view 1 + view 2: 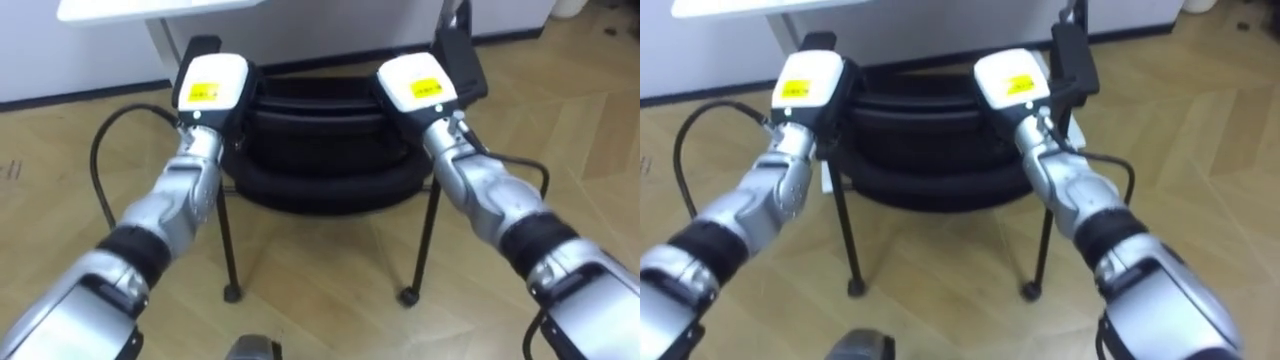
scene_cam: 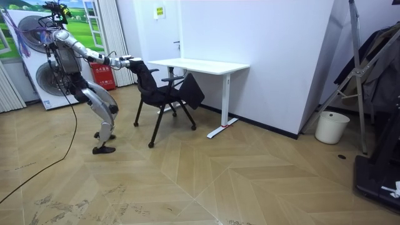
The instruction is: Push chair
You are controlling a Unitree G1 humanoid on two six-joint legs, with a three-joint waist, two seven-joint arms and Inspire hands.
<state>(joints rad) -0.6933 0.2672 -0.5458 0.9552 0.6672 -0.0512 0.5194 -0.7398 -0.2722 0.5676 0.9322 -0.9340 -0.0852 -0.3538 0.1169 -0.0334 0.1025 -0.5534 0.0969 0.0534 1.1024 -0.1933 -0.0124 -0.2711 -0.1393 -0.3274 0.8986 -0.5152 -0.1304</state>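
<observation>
A: Which way did the chair lie from your hands?

B: The chair [image 1: 320, 165] stood straight ahead of you. Its backrest ran left to right across your reach, and its seat pointed toward the white surface [image 2: 200, 64] beyond. Your left hand [image 1: 210, 88] sat at the backrest's left end and your right hand [image 1: 418, 85] at its right end, both equally near.

A: Were you gripping it?

B: That couldn't be told. Each hand showed its back alone, so it was perhaps clasped over the top edge, perhaps just pressing. The push would have run forward, square to the backrest.

A: Any containers?

B: A white bin [image 2: 331, 127] stood well apart by the wall, its contents unseen.
</observation>
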